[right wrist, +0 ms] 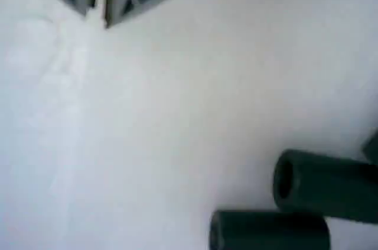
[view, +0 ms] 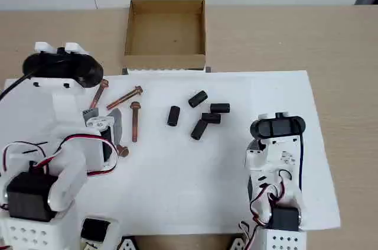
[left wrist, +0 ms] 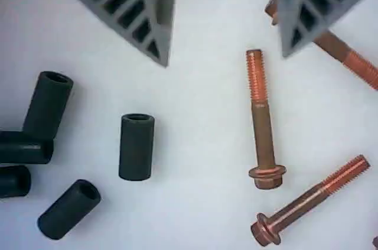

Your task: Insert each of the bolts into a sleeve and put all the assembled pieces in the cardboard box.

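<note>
1. The bolt looks like stiff, light metal with a smooth shank. It is probably best gripped mid-shank, across its length.
2. It lies on the white paper, left of the sleeves. Its long axis runs near to far, with the head at the far end.
3. The left jaws hang wide open and empty by its threaded end.
4. The right jaws are pressed together, holding nothing, near the sleeves.

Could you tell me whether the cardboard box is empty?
Empty: the cardboard box shows a bare floor; bolts and sleeves lie outside on the white sheet.
</note>
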